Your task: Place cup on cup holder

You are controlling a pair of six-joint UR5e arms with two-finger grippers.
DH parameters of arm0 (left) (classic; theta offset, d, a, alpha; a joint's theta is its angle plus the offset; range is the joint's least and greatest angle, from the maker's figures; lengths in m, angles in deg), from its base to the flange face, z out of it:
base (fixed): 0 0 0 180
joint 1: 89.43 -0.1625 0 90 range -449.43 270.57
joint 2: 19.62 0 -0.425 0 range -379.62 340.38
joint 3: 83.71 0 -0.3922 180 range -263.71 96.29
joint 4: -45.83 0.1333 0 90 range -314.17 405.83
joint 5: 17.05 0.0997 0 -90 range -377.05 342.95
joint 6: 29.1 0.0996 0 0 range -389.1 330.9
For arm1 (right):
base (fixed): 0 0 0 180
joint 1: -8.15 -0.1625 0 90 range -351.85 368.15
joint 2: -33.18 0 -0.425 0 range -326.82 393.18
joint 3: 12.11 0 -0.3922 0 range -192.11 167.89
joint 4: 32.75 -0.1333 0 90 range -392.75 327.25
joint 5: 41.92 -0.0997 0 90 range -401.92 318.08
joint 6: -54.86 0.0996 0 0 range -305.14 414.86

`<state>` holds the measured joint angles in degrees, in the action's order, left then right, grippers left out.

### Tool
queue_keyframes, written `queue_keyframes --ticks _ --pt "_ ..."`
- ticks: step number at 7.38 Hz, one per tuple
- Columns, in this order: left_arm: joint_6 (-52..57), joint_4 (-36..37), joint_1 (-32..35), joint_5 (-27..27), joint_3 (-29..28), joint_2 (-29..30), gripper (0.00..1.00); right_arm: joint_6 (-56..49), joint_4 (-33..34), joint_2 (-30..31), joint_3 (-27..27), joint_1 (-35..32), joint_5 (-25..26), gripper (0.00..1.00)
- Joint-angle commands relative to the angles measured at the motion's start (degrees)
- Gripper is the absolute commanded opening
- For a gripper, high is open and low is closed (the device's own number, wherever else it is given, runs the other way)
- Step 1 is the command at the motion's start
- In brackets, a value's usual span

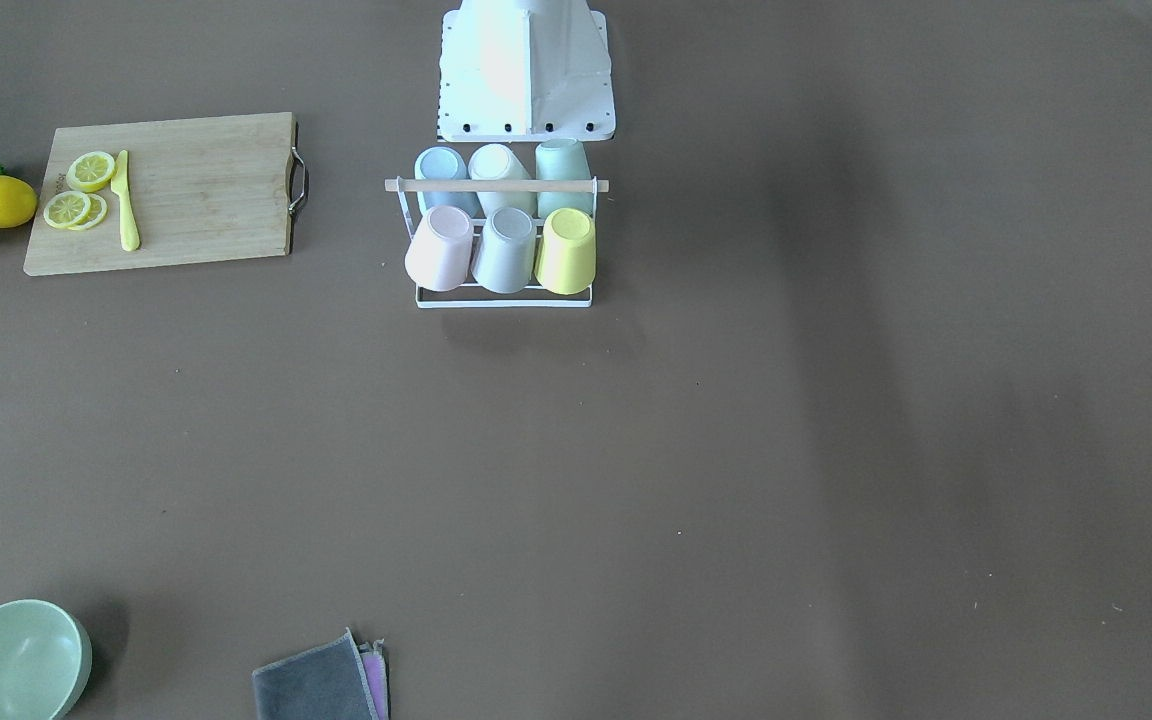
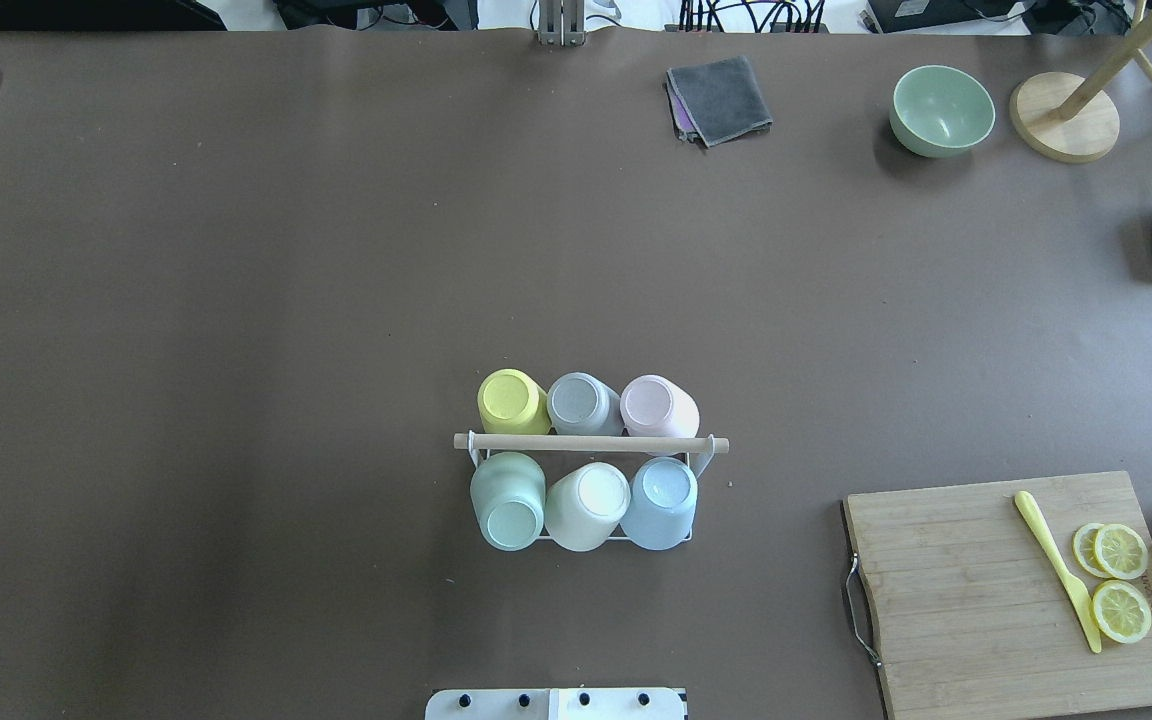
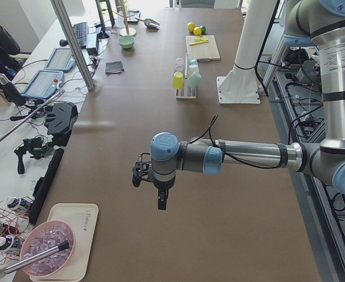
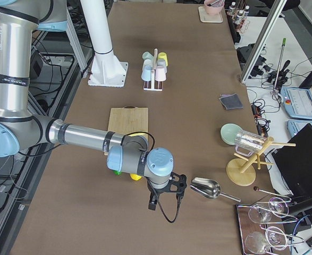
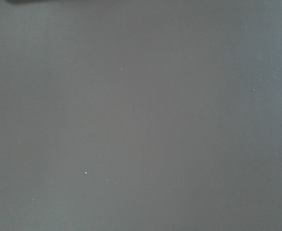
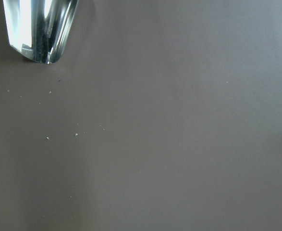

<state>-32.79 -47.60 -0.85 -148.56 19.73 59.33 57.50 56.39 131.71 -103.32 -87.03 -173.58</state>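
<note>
Hanging upside-down on the small white wire cup holder (image 2: 591,444) at mid worktop (image 2: 236,300), six pastel cups (image 2: 586,500) look stowed for draining; left tool (image 3: 151,187) and right tool (image 4: 165,197) hover well apart, their spread impossible to tell.

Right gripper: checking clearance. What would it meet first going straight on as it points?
Probably the bare table; the right gripper points down at it, with the metal scoop off to one side.
</note>
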Motion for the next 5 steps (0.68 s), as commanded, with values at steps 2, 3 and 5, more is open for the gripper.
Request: queue_keyframes --ticks 2,3,5 --pt "0.0 0.0 0.1 -0.07 -0.26 -0.2 0.99 0.0 -0.03 -0.01 -0.1 0.0 -0.09 1.0" --pt "0.0 0.0 0.1 -0.07 -0.35 -0.2 0.99 0.0 -0.03 -0.01 -0.11 0.0 0.0 1.0" --pt "0.0 0.0 0.1 -0.07 -0.43 -0.2 0.99 0.0 -0.03 -0.01 0.07 0.0 0.0 1.0"
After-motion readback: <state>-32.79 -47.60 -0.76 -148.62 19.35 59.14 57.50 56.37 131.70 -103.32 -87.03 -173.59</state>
